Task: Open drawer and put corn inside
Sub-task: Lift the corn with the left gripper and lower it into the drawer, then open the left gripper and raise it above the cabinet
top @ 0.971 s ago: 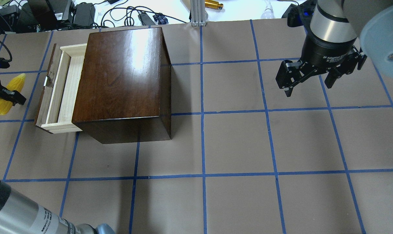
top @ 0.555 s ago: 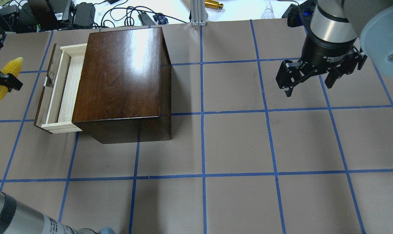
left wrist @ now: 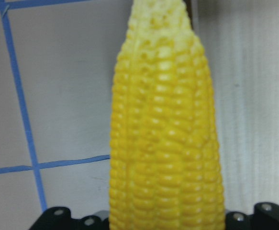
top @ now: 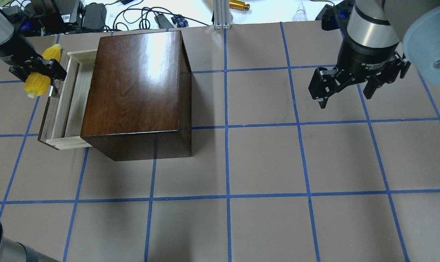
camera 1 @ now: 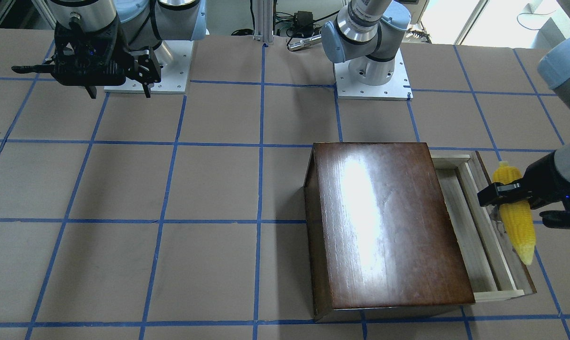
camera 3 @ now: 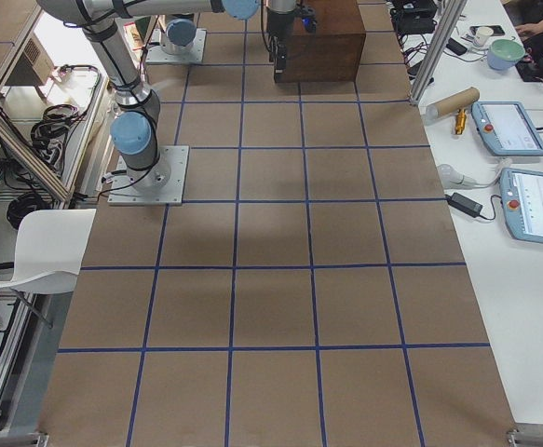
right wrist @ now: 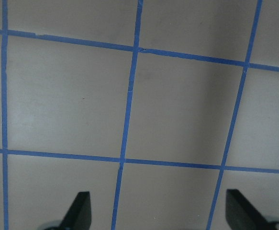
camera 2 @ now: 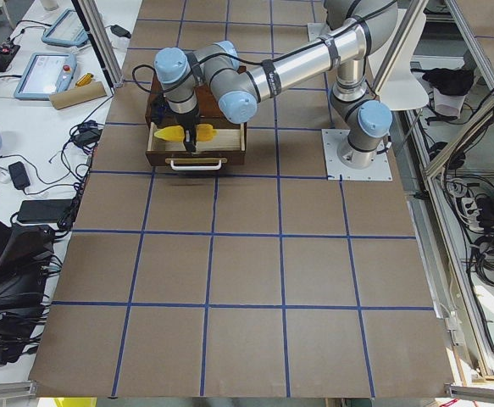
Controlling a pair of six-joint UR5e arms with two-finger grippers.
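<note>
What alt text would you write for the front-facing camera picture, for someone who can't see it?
The robot's left hand holds a yellow corn cob at the outer edge of the open drawer of a dark wooden box. The right hand hangs open and empty far across the brown, blue-taped table.

Yellow corn [camera 1: 518, 226] above open drawer [camera 1: 464, 231]

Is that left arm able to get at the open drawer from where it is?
Probably yes: the drawer is pulled out with nothing over it, and the left gripper, holding the corn, hangs by its front panel.
</note>
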